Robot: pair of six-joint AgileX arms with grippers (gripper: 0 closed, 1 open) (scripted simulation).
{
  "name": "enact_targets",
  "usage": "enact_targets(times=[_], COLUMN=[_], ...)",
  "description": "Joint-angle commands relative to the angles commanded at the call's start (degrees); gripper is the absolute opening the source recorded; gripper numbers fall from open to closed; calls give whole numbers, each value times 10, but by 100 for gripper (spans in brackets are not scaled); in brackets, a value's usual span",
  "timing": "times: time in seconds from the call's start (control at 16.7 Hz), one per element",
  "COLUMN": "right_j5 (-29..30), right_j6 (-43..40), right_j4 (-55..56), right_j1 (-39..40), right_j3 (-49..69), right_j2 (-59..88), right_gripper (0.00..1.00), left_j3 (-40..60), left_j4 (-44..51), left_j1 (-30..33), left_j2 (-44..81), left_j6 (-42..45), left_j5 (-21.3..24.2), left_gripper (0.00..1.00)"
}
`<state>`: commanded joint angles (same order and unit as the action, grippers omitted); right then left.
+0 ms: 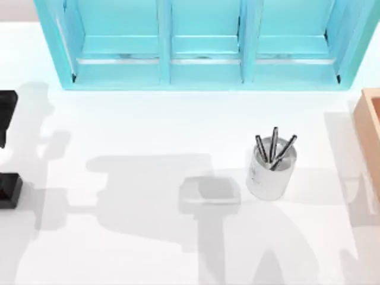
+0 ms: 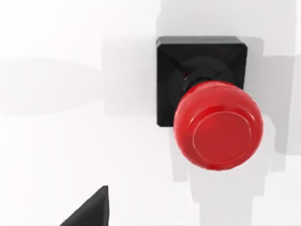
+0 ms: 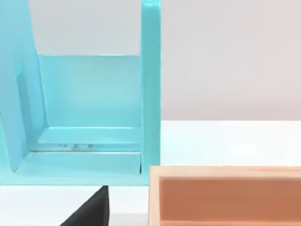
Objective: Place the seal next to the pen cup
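Note:
The seal (image 1: pixel 9 190), a black square block with a glossy red round knob (image 2: pixel 217 126), stands upright on the white table at the far left edge. In the left wrist view it lies close below the camera, with a black part of my left gripper (image 2: pixel 91 212) off to one side and not touching it. My left arm (image 1: pixel 6 116) is a dark shape at the left edge, just behind the seal. The pen cup (image 1: pixel 270 172), silvery-white with three dark pens, stands right of centre, far from the seal. A black part of my right gripper (image 3: pixel 91 211) hangs near the tan box.
A turquoise shelf unit (image 1: pixel 202 47) runs along the back of the table. A tan wooden box (image 1: pixel 371 130) sits at the right edge, and its open top (image 3: pixel 225 195) is seen from the right wrist. White tabletop lies between the seal and the cup.

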<state>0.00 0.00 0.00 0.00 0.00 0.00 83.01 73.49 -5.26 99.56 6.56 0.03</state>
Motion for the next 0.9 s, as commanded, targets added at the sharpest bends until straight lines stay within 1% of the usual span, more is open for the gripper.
enact_targets(times=[0.3,0.42,0.78,0.9], right_j5=[0,0,0,0], right_j6=[0,0,0,0], right_j4=[0,0,0,0], right_j1=[0,0,0,0], right_j3=[0,0,0,0], right_j2=[0,0,0,0], right_gripper=[100,100,100,100], left_j3=[-3,-21,-132,-160], left_j4=[-3,-23,-176,-212], left_j1=[3,2,-1,-2], left_j2=[-1,4,40,49], left_j6=[0,-1,2,3], left_j5=[0,0,0,0], left_gripper=[100,100,100,100])
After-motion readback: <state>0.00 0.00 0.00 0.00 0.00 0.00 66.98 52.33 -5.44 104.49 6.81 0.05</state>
